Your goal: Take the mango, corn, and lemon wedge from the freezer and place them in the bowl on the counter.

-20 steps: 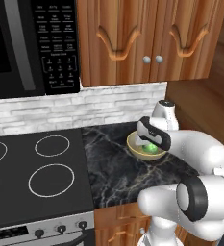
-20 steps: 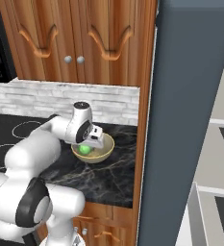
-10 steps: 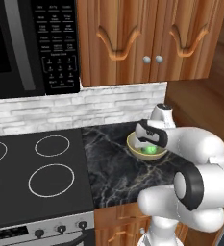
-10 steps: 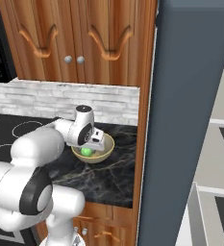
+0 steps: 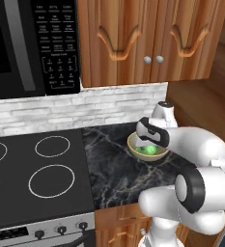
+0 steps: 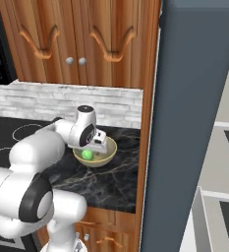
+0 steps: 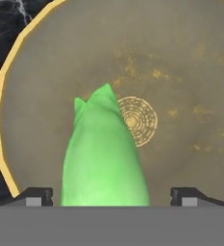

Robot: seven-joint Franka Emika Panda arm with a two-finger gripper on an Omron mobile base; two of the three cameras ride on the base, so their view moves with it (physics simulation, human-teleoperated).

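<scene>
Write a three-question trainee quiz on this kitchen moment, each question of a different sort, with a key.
1. True or false: the bright green item lies inside the bowl.
2. The bowl stands on: A) the stove top B) the counter C) a freezer shelf.
3. Fill in: seen from the hand view, the fingertips of the gripper stand well ____ on either side of the green item.

Key: 1 true; 2 B; 3 apart.
</scene>
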